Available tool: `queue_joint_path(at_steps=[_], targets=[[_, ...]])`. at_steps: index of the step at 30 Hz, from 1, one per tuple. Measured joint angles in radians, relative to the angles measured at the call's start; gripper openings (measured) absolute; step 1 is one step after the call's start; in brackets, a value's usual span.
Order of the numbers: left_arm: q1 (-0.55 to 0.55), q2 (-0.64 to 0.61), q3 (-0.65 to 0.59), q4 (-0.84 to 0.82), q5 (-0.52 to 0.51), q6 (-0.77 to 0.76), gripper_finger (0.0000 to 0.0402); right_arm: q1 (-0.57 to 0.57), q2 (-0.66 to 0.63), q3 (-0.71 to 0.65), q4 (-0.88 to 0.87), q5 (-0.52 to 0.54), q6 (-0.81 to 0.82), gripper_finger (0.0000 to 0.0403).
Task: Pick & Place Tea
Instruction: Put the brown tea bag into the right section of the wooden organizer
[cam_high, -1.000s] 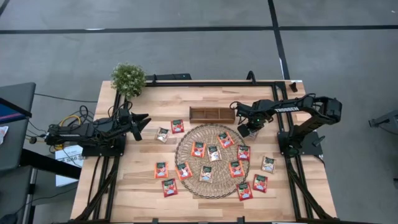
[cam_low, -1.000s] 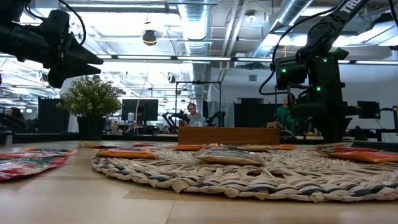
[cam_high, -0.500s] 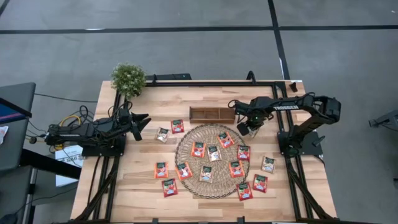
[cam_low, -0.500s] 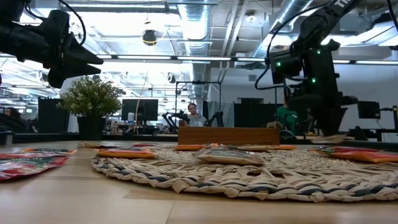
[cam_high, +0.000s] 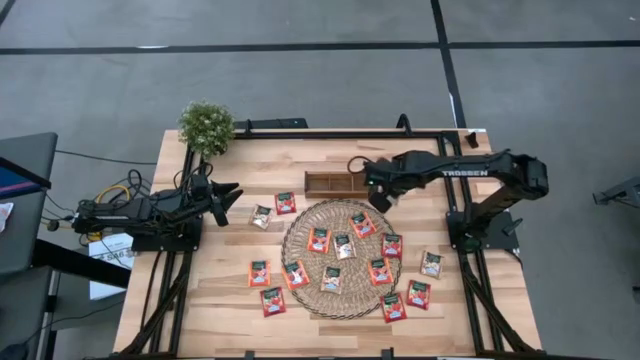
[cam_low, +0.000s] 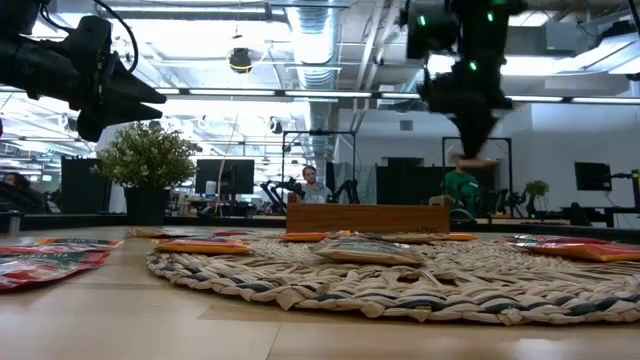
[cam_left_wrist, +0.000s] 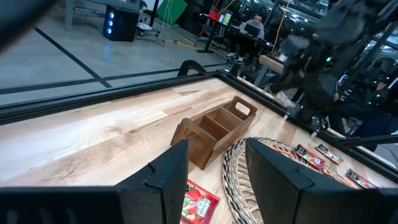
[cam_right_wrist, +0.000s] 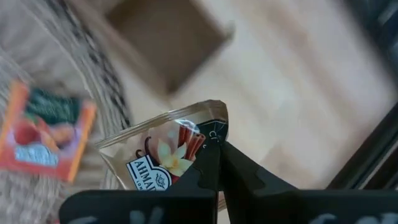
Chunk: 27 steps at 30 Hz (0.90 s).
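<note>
Our right pincer (cam_high: 377, 196), clamped on a silvery tea sachet (cam_right_wrist: 166, 148), has lifted from the table's 3 o'clock side toward the wooden tray (cam_high: 340, 183) at 12. We judge dropping it there comes next. Left pincer (cam_high: 232, 200) waits open.

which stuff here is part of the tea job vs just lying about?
Job:
- silvery tea sachet, held in the shut right gripper near the wooden tray
- red-orange sachets on the woven mat and on the table

Lying about:
- potted plant
- left gripper, open, waiting at the table's left
</note>
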<state>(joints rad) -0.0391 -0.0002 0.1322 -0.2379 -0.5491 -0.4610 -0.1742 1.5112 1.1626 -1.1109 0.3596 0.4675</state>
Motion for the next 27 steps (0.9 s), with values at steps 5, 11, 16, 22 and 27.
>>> queue_joint_path(at_steps=[5, 11, 16, 22, 27], targets=[[0.0, 0.0, 0.0, 0.0, 0.0, 0.0, 0.0151, 0.056, 0.0, 0.07, 0.038, 0.187, -0.108, 0.0], [0.0, 0.0, 0.0, 0.0, 0.0, 0.0, 0.0151, 0.096, 0.0, 0.085, 0.117, 0.329, -0.207, 0.0], [0.0, 0.0, 0.0, 0.0, 0.0, 0.0, 0.0151, 0.12, 0.028, 0.087, 0.223, 0.418, -0.307, 0.0], [0.0, 0.0, 0.0, 0.0, 0.0, -0.001, 0.0151, 0.128, 0.167, 0.085, 0.266, 0.568, -0.389, 0.0], [0.0, 0.0, 0.0, -0.001, 0.0, 0.0, 0.0151, 0.128, 0.281, 0.086, 0.276, 0.728, -0.364, 0.0]])
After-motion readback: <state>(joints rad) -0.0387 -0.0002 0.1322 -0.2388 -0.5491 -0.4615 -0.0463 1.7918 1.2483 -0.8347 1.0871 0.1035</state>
